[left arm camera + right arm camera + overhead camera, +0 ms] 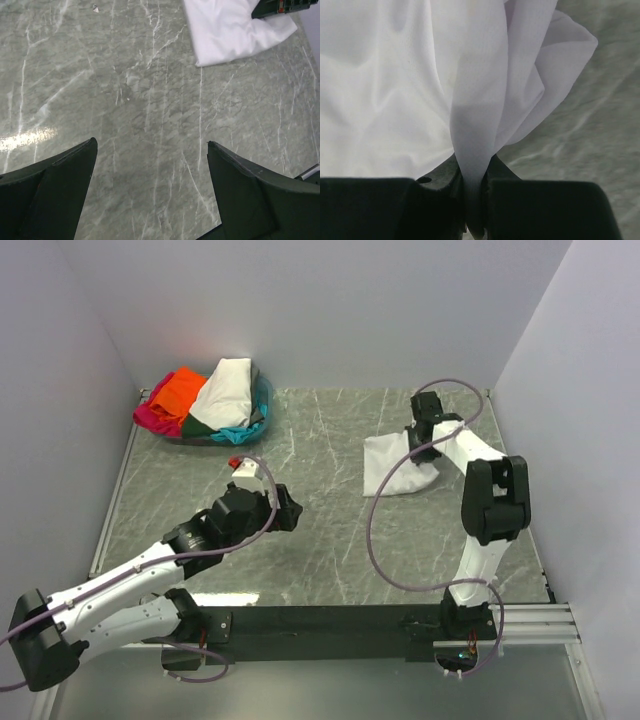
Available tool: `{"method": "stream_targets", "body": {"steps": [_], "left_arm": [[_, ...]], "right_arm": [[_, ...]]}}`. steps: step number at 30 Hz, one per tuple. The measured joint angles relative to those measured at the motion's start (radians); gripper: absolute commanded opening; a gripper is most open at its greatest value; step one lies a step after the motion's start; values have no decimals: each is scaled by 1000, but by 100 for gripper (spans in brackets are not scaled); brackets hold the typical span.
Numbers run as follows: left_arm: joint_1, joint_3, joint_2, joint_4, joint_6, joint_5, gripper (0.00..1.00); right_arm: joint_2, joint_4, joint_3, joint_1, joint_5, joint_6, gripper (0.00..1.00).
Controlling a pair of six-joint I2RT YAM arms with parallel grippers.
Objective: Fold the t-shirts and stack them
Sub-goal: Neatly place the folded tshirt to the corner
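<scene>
The right gripper (476,200) pinches a fold of the white t-shirt (385,90), cropped upper left; the left gripper (151,145) gapes empty.

Grey-green marbled table (330,540), pale walls (330,310), bluish basket (264,400) at far-left corner

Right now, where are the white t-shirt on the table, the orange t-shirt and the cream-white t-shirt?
white t-shirt (386,456), top view, left half.
orange t-shirt (180,390), top view, its middle.
cream-white t-shirt (226,390), top view, its middle.
</scene>
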Motion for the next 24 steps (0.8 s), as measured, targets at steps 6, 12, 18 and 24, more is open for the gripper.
{"method": "stream_targets", "body": {"steps": [6,12,18,24], "left_arm": [[14,-17,-47,-32,0,15,98],[21,-19,-56,-75,0,22,98],[27,-19,-58,-107,-9,22,98],[29,-18,-55,-144,-25,21,97]], "right_arm": [[131,-69,171,-80,119,-152,0],[210,-97,307,-130,226,-262,0],[274,-80,385,-211,286,-330,0],[323,-56,442,-276,318,-383,0]]}}
